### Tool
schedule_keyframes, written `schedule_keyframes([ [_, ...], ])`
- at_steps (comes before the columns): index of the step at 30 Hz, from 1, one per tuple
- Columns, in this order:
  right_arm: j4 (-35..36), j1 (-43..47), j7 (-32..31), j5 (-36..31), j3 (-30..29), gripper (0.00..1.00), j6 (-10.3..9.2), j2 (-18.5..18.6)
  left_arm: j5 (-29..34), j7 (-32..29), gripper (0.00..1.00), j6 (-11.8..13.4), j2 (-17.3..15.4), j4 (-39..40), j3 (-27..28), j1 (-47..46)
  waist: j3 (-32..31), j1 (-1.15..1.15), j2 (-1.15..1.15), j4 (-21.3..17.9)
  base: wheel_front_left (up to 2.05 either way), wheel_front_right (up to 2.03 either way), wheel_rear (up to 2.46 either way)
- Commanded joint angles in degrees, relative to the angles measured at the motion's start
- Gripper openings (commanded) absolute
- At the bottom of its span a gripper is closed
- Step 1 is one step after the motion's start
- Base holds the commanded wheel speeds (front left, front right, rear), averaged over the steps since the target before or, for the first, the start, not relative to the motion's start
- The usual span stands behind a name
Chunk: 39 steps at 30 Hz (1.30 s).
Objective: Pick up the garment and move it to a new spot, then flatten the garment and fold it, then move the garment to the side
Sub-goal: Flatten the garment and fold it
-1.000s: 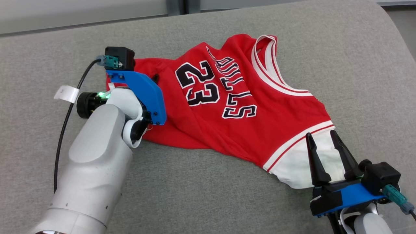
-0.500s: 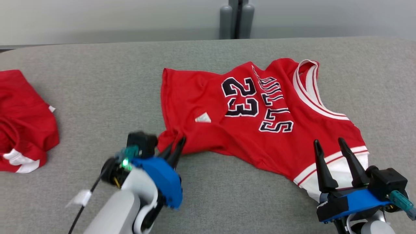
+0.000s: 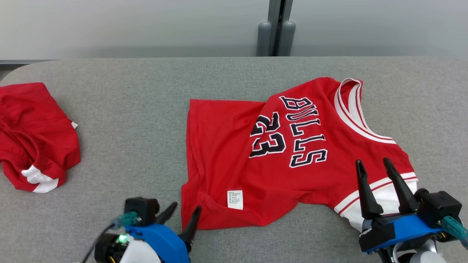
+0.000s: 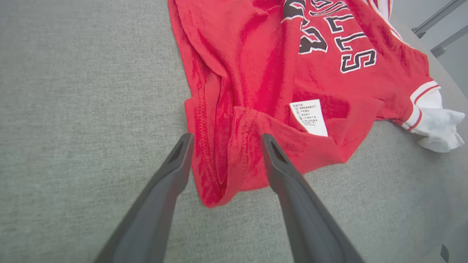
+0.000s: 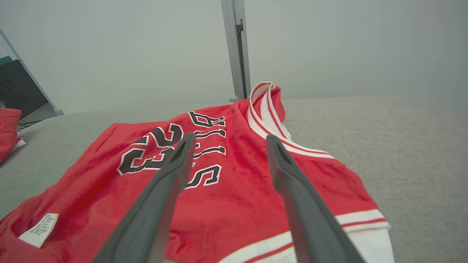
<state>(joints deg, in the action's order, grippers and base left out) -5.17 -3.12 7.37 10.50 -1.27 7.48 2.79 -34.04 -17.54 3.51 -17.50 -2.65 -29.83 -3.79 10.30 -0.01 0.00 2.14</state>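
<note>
The red jersey [image 3: 292,153] is lying rumpled on the grey woven surface [image 3: 128,109], right of centre. The head view is taking in a second red garment [image 3: 36,135] far left, while the left wrist view is bringing out the stitched hem and the white care label [image 4: 309,117]. The left gripper [image 3: 186,205] is straddling the hem corner and the right gripper [image 3: 373,160] is hovering over the white-banded armhole (both spread wide, gripping nothing).
</note>
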Motion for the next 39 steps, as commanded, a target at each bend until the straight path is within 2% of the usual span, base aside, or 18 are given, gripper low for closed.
schedule_keyframes([
  [1, 0.2, 0.5, 0.0, 0.4, 0.0, 1.0, 0.03, 0.2, -0.3, -0.2, 1.0, 0.5, -0.4, 0.9, 0.9, -0.6, 0.0, 0.01, 0.0, -0.2, 0.0, 0.0, 0.0],
  [4, 0.4, 0.3, 0.1, 0.5, -0.1, 1.0, 0.02, 0.2, -0.6, -0.9, 1.0, 2.0, -1.0, 2.7, 3.1, -3.1, 0.2, 0.01, 0.0, -0.8, 0.0, 0.0, 0.0],
  [8, 0.6, -0.3, 0.4, 0.9, 0.2, 1.0, 0.03, 0.2, -1.1, -2.8, 1.0, 3.8, 0.3, 0.4, 4.3, -7.8, 1.0, 0.01, 0.0, -1.7, 0.0, 0.0, 0.0],
  [13, 0.2, -1.7, 0.8, 1.2, 1.7, 1.0, 0.03, 0.2, -0.6, -6.4, 1.0, 5.3, 3.3, -12.5, 4.2, -18.4, 3.2, 0.01, 0.0, -4.1, 0.0, 0.0, 0.0],
  [21, -0.4, -2.6, 1.7, 1.5, 1.8, 1.0, 0.02, 0.2, -1.4, -8.0, 1.0, 4.7, 5.4, -25.0, 4.4, -25.9, 5.5, 0.01, 0.0, -7.6, 0.0, 0.0, 0.0],
  [31, -0.4, -2.4, 2.3, 1.5, 1.6, 1.0, 0.03, 0.2, 1.5, -6.8, 1.0, 7.6, 3.7, -34.6, 3.9, -29.1, 6.7, 0.01, 0.0, -9.1, 0.0, 0.0, 0.0],
  [37, -0.3, -2.6, 1.9, 1.6, 1.7, 1.0, 0.02, 0.2, 0.0, -7.4, 1.0, 5.7, 4.8, -36.9, 3.6, -29.5, 6.9, 0.01, 0.0, -8.7, 0.0, 0.0, 0.0],
  [38, -0.3, -2.8, 1.8, 1.6, 1.8, 1.0, 0.02, 0.2, -0.1, -7.6, 0.93, 5.1, 5.1, -37.2, 3.3, -29.6, 7.0, 0.01, 0.0, -8.6, 0.0, 0.0, 0.0],
  [39, -0.2, -2.8, 1.9, 1.6, 1.8, 1.0, 0.02, 0.2, -0.7, -7.8, 0.34, 4.6, 5.5, -37.6, 3.3, -29.4, 7.0, 0.01, 0.0, -8.6, 0.0, 0.0, 0.0],
])
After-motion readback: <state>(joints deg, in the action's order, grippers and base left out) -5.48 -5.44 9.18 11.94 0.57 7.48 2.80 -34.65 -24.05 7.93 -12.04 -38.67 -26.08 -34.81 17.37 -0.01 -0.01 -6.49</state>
